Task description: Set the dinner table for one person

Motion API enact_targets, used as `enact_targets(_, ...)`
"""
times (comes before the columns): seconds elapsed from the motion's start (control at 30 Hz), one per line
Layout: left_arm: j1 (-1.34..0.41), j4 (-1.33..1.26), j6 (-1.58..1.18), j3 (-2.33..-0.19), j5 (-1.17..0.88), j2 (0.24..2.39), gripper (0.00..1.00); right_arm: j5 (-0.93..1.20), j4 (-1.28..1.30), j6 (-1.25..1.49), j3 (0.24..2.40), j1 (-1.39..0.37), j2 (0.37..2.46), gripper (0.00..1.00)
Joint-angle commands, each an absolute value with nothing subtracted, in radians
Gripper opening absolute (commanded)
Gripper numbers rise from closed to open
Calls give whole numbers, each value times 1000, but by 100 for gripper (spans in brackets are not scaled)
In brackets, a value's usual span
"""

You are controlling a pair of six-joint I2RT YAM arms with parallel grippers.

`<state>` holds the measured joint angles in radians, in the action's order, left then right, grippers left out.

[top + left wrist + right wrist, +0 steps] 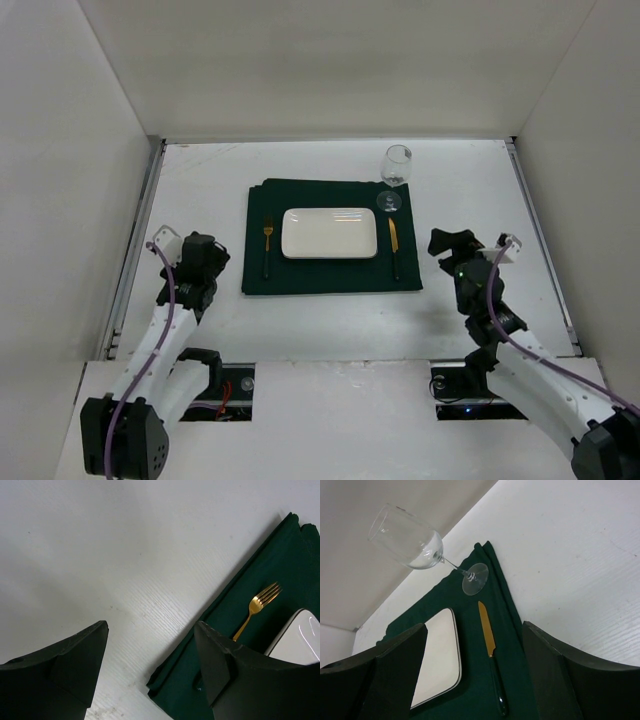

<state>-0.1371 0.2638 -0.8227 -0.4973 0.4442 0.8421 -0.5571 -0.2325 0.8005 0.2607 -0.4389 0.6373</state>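
The counter (330, 325) fills the workspace, white and flat, with silver rails down both sides. At its middle lies a dark green mat (330, 278), with a white plate (329, 232) centred on it. A gold fork (268, 238) lies on the mat left of the plate, tines pointing to the far side. A gold knife (394, 240) with a dark handle lies on the right, parallel to the fork. A glass (397, 170) stands upright at the mat's far right corner, its foot partly on the cloth, just beyond the knife's tip.

The left gripper (150, 625) hangs over bare counter just off the mat's left edge, on the fork's side, jaws spread wide with nothing between them. The right gripper (474, 625) mirrors it off the mat's right edge near the knife, also wide and empty. Neither touches any piece of the setting.

Judging by how things lie, the place is laid: mat, plate, fork, knife and glass are all set and nothing is left in hand. The step now seems to be the close, getting the arms clear. That calls for little: draw each arm toward its base over open counter, without catching the mat's edge. The right arm should keep well off the glass, which is tall and would tip easily
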Motion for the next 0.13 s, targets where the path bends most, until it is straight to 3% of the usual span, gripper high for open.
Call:
enact_targets(0.0, -123, 241, -836, -502, 433, 827, 67, -568, -267, 799, 273, -436, 652, 82)
enact_targets(0.1, -130, 242, -816, -508, 437, 825, 69, -551, -262, 799, 285, -436, 670, 82)
